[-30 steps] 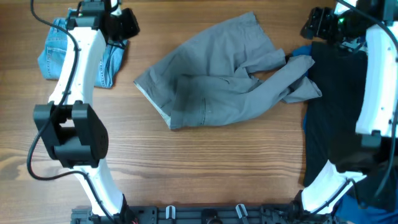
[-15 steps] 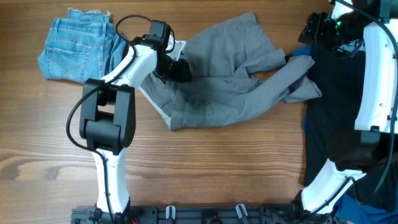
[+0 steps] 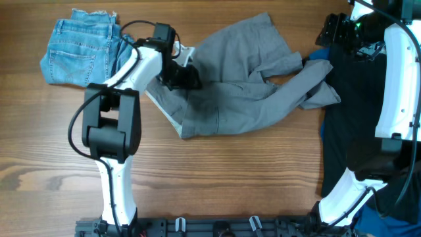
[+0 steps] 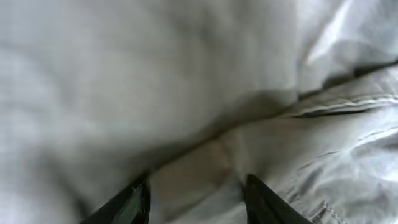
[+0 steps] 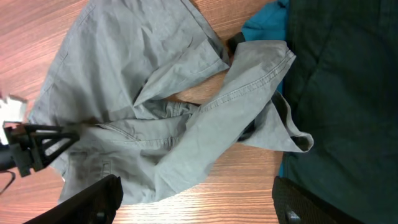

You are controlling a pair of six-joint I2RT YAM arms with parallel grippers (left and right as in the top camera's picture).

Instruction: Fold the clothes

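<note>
A: From overhead, the grey shorts [image 3: 243,79] are lying crumpled across the middle of the table [image 3: 210,178], with one leg trailing onto the edge of the black garment [image 3: 358,118]. The left gripper [image 3: 184,74] is pressing down at their waistband end. The denim shorts [image 3: 82,46] are sitting well apart in the far left corner.

B: And the right gripper [image 3: 332,29]?

A: It's hovering over the far right corner, touching nothing.

B: What is the left wrist camera showing?

A: Grey cloth is filling the whole view. The fingers [image 4: 134,202] are standing apart with a fold running between them, and I'm judging that nothing is being pinched yet.

B: The right wrist view?

A: Its fingers are spread wide and carrying nothing. They're looking down on the twisted leg where it's overlapping the black garment, with a blue garment [image 5: 264,28] peeking out beside it.

B: So what should I be worrying about?

A: If the left one closes here, it's probably grabbing several layers at once, so a lift would be dragging the whole bundle rather than one edge. The trailing leg is also risking pulling the dark clothes along, or keeping its twist and leaving the fold lumpy.
</note>
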